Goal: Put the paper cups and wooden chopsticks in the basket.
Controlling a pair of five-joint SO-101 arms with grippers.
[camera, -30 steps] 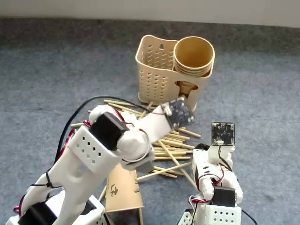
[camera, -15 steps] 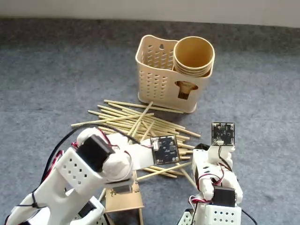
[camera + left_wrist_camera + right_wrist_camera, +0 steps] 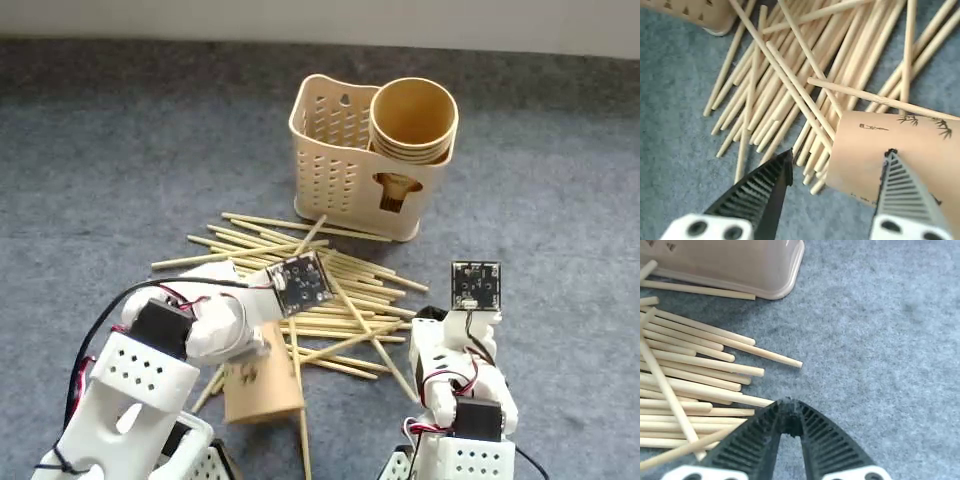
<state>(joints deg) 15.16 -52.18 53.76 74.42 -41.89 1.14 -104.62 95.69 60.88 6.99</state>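
hanging spread wide, the left gripper (image 3: 839, 152) has one finger over a toppled paper cup (image 3: 900, 150) and the other over loose wooden chopsticks (image 3: 790, 85) on the carpet (image 3: 100, 150). the right gripper (image 3: 789, 410) is pressed together beside the pile's ends. beyond, the basket (image 3: 335, 140) holds stacked cups (image 3: 413, 120). the left arm (image 3: 150, 370) has drawn back from the basket since a second ago.

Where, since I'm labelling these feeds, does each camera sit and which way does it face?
High view: fixed above the table, looking down on basket, chopsticks and lying cup; left arm and right arm show.
Left wrist view: on the left arm, looking past its open left gripper at chopsticks and lying cup.
Right wrist view: on the right arm, looking past its shut right gripper at chopstick ends and basket corner.
Shared: all three show chopsticks and basket.
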